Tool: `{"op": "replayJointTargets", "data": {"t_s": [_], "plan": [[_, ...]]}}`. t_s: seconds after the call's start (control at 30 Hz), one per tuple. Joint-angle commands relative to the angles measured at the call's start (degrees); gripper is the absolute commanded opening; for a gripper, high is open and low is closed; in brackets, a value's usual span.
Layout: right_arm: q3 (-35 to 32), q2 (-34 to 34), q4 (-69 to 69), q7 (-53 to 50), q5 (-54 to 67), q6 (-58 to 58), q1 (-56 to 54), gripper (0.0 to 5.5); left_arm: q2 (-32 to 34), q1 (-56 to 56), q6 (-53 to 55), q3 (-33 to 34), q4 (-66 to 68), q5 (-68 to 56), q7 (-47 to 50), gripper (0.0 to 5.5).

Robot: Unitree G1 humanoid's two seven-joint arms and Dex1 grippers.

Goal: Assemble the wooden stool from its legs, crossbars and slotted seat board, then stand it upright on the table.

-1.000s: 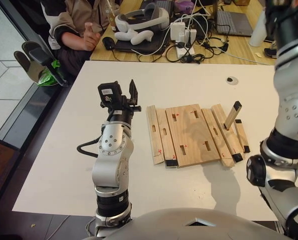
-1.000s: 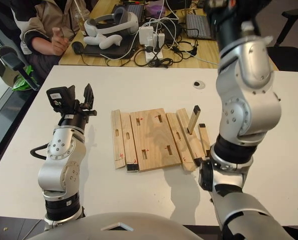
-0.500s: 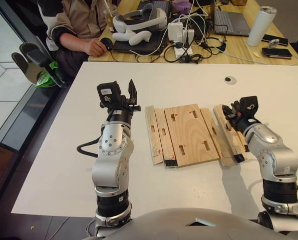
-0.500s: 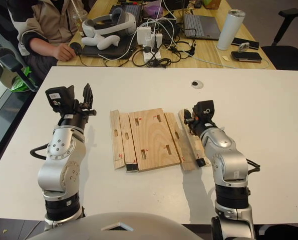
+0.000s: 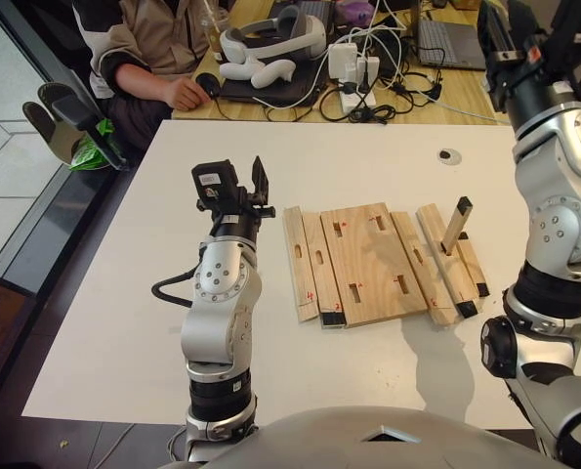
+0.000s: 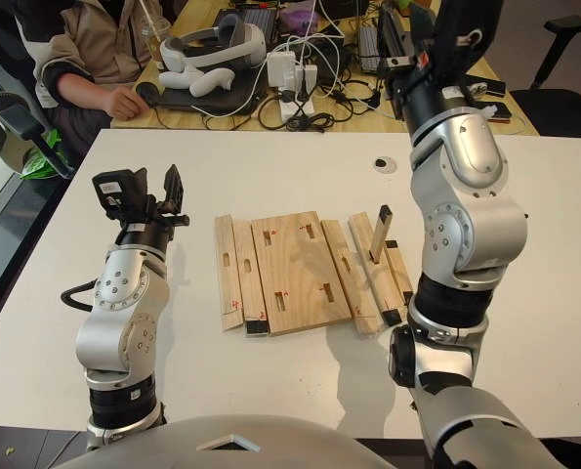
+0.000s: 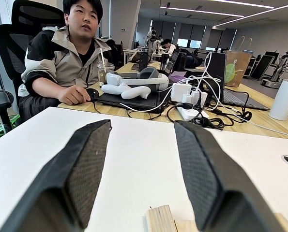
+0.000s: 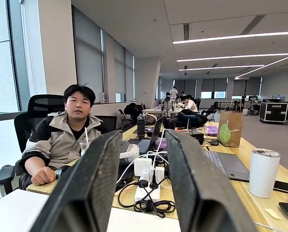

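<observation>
Wooden seat board (image 5: pixel 371 262) lay flat on the table (image 5: pixel 368 147), slats (image 5: pixel 310 262) either side, one peg (image 5: pixel 455 225) upright at right. Left claw (image 7: pixel 141 130), beside the parts, and raised right claw (image 8: pixel 144 140) were both spread apart, empty. Pegs likely needed square, vertical seating.

A white headset (image 5: pixel 275 37) and a power strip (image 5: pixel 364 98) lie on the wooden desk (image 5: pixel 261 110). A laptop (image 5: pixel 444 44) sits near the power strip.

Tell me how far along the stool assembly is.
Done: one leg stands slightly tilted, apparently slotted into a plank right of the seat board. In hand: nothing; left gripper and right gripper are both open and empty. Remaining: the seat board and other planks lie flat, unjoined, so nearly everything.
</observation>
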Motion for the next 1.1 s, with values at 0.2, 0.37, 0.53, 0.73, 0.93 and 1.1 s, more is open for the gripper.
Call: {"op": "replayJointTargets", "data": {"t_s": [0.2,0.37,0.53,0.73,0.93,1.1], "plan": [[3.42,-3.32,9.85,0.00,-6.43,8.05,19.77,1.66,-1.45,-0.54,-0.65,-0.66,0.46,-0.23,0.60,2.43],[3.48,-3.10,9.96,1.46,-6.21,6.69,19.88,1.66,-1.37,-0.35,-0.86,-0.77,0.70,-0.29,0.64,2.43],[-0.06,0.66,6.48,1.77,-2.62,0.61,14.27,1.66,-1.43,-0.75,-1.13,-0.84,0.93,-0.40,0.65,2.43],[-7.08,-0.22,5.26,0.44,2.84,-2.11,1.23,1.66,-1.06,-1.08,-1.01,-0.76,0.85,-0.70,0.54,2.43],[-5.98,0.35,6.05,-0.81,3.61,5.78,8.48,1.66,-1.06,-0.78,-1.07,-1.02,0.86,-0.64,0.61,2.43],[-2.07,-0.37,7.85,-0.39,1.55,12.70,19.14,1.66,-0.93,-0.82,-0.83,-0.92,0.86,-0.72,0.53,2.43]]}}
